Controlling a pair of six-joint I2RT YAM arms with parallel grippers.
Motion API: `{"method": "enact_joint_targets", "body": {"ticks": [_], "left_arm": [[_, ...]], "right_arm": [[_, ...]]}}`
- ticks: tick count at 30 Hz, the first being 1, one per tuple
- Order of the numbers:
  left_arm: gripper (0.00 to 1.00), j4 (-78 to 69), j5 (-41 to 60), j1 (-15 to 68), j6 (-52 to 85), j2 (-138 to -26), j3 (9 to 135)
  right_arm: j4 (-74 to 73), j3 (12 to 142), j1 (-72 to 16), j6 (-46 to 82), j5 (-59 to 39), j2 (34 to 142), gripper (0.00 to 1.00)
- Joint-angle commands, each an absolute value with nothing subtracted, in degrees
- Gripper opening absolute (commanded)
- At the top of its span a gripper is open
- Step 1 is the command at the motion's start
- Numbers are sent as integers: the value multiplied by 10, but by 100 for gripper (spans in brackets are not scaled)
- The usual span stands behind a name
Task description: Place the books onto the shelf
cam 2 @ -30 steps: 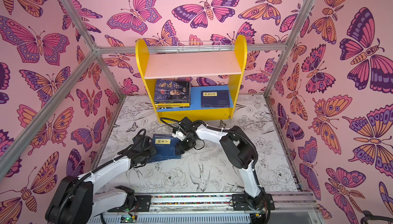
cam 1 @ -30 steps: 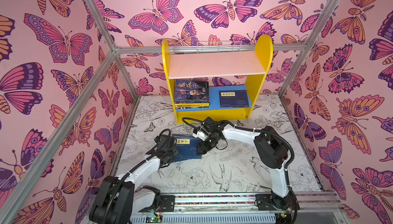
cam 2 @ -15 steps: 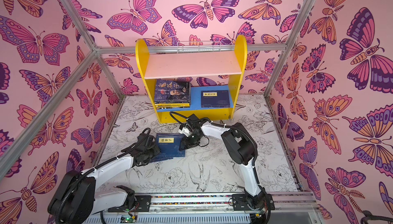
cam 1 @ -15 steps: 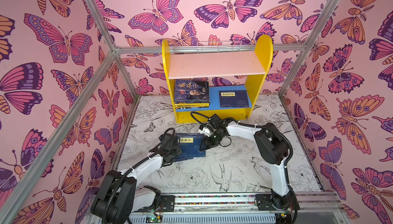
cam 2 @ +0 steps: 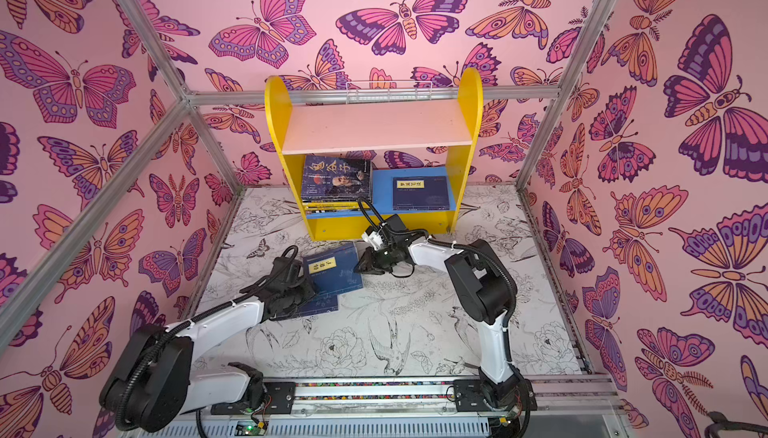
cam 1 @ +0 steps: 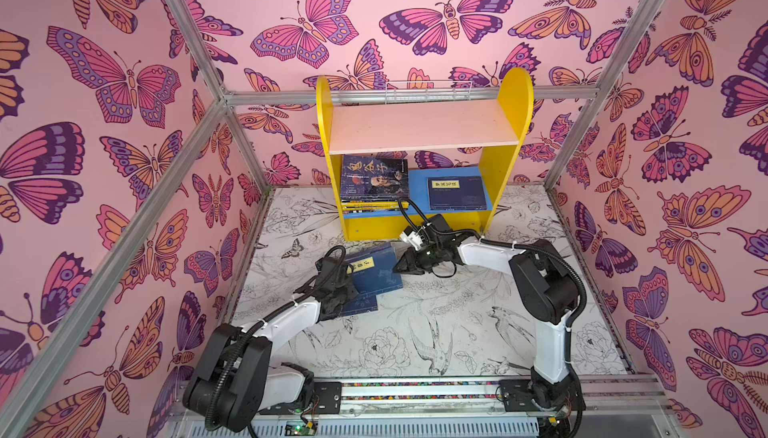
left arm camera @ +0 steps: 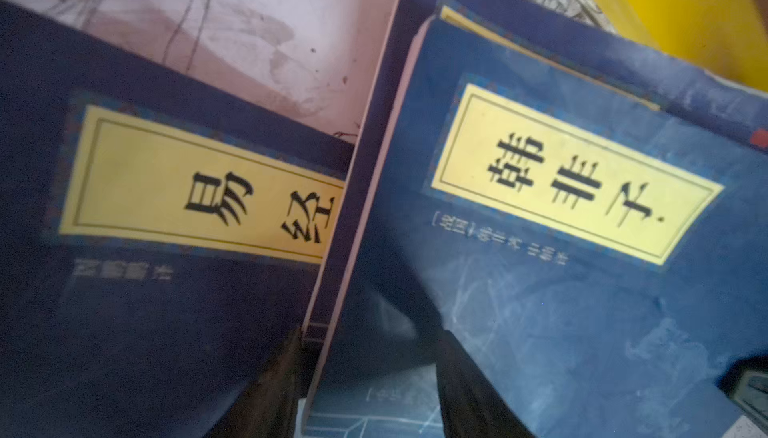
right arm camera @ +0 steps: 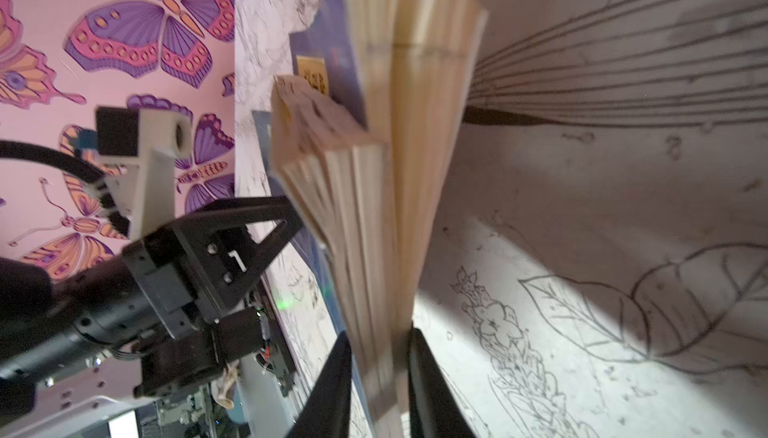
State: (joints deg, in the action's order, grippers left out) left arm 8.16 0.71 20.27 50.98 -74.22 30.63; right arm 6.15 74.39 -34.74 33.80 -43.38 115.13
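On the desk point(cam 1: 415, 323) in both top views, navy books point(cam 1: 374, 273) lie before the shelf point(cam 1: 419, 132); the right gripper point(cam 1: 400, 266) meets their right edge, the left gripper point(cam 1: 353, 286) their left. Left wrist view: three navy books point(left arm camera: 582, 248), fingers point(left arm camera: 469, 394) spread, gripping nothing. Right wrist view: fingers point(right arm camera: 332, 382) pinch a book's page edge point(right arm camera: 382, 332).

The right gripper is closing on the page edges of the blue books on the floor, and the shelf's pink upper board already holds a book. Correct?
Not quite. The pink upper board is bare in both top views; the shelved books lie on the blue lower board. The right gripper does pinch the blue books' page edges.
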Motion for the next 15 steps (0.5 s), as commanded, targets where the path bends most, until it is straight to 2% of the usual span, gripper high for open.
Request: {"method": "enact_joint_targets", "body": {"ticks": [1, 4, 10, 13, 15], "left_arm": [[52, 45, 88, 215, 482, -754, 301], [53, 23, 100, 215, 480, -744, 294], [53, -53, 128, 215, 481, -709, 266], [53, -80, 139, 215, 482, -700, 260], [53, -89, 140, 214, 480, -686, 256]], "right_arm": [[-40, 744, -366, 381, -489, 1122, 15], [-75, 738, -366, 406, -492, 1122, 11], [-116, 736, -369, 430, -500, 1127, 14], [-112, 737, -371, 427, -499, 1125, 2], [-129, 725, -367, 431, -500, 1117, 0]]}}
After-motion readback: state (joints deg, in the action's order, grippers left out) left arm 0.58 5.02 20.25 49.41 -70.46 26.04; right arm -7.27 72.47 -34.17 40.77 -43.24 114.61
